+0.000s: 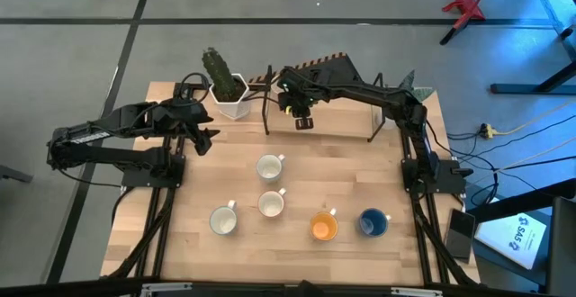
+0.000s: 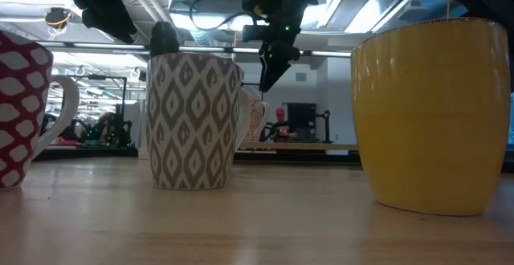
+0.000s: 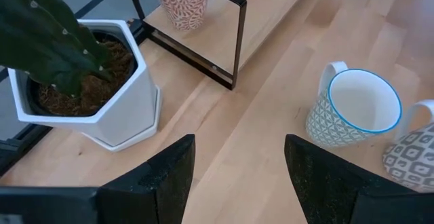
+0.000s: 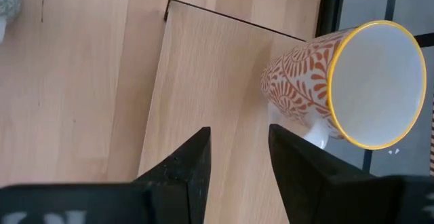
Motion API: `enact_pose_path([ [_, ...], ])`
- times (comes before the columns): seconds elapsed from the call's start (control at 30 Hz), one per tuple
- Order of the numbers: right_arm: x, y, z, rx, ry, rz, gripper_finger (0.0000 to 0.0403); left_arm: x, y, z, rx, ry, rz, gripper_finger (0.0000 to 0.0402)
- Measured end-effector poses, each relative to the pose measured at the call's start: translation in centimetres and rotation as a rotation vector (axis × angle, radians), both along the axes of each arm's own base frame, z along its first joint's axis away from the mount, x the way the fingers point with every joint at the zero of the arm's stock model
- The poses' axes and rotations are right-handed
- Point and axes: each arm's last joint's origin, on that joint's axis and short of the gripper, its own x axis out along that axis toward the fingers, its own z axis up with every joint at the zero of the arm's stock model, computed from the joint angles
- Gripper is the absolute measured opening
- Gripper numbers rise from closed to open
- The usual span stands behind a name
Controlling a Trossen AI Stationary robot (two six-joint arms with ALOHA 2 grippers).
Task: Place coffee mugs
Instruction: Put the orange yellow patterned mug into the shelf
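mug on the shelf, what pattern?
Orange leaf print on white, yellow rim: the shelf mug, clearest in the right wrist view.

In the low view the yellow mug (image 2: 430,116) hides everything behind it, and the red-patterned mug (image 2: 24,112) is cut by the edge. Beyond the left fingers (image 3: 169,176), the grey-patterned mug (image 3: 415,149) is cut off too.

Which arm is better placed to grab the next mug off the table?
Left. Its open gripper hovers by the blue-rimmed mug, while the right gripper hangs open over the shelf.
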Motion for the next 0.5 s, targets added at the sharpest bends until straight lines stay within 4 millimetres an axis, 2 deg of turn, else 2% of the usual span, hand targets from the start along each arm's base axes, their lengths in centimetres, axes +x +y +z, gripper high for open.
enact_pose_path([
  [0.5, -0.03, -0.12, -0.04, 0.046, -0.016, 0.026, 0.0138, 0.0, 0.0, 0.0, -0.006, -0.004, 0.006, 0.0222],
])
